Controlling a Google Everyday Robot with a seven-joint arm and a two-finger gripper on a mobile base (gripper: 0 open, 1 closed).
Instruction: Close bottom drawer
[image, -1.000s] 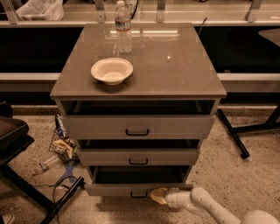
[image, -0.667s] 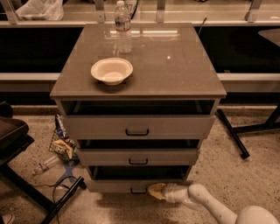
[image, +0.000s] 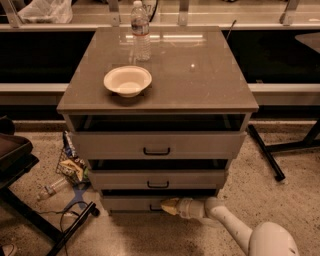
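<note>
bottom drawer closing: push stage, gripper at the drawer front

a grey-beige cabinet (image: 200, 85) stands in the middle of the scene with three drawers, all pulled out toward the near side: one top drawer (image: 200, 144), widest; one middle drawer (image: 200, 178); and one bottom drawer (image: 130, 203), lowest and narrowest, just above the floor, with a dark gap showing above its front. one white arm (image: 230, 225) reaches in from the near right, low over the floor. its gripper (image: 169, 205) lies against the bottom drawer's front, beside the small dark handle, the fingers apparently pressed together into a tapered tip, holding nothing. judged step: pushing the drawer in. the next move calls for a straight push toward the far side, kept level so that the tip does not slide off the flat front. on the cabinet top: one pale bowl (image: 127, 80), near left, and one water bottle (image: 141, 31), far side.
</note>
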